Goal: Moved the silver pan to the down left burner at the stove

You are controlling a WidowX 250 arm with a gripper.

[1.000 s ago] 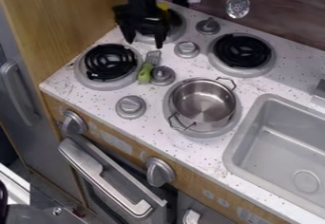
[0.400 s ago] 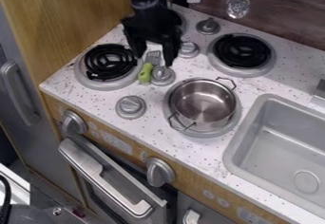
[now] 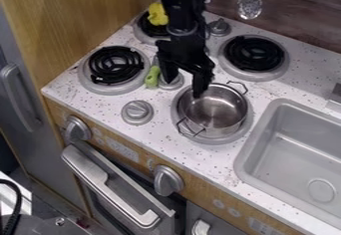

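Note:
My gripper [image 3: 184, 86] hangs over the stove top, its fingers spread apart. One fingertip is above the upper left rim of the silver pan [image 3: 216, 110]; the other is to the left, over a small knob. Whether the gripper touches the pan, I cannot tell. The pan stands upright on the lower right burner, with one wire handle at its upper right and one at its lower left. To the left, the lower left burner [image 3: 114, 65] has a bare black coil.
A green-handled utensil [image 3: 152, 76] lies beside the lower left burner. On the upper left burner sits a yellow object [image 3: 158, 15]. Knobs rise between the burners, including one [image 3: 137, 112] near the front. The sink [image 3: 244, 172] is at the right.
From the upper left burner, the gripper has come down and to the right, reaching the pan's upper left rim. The yellow object is now more exposed. The pan has not moved.

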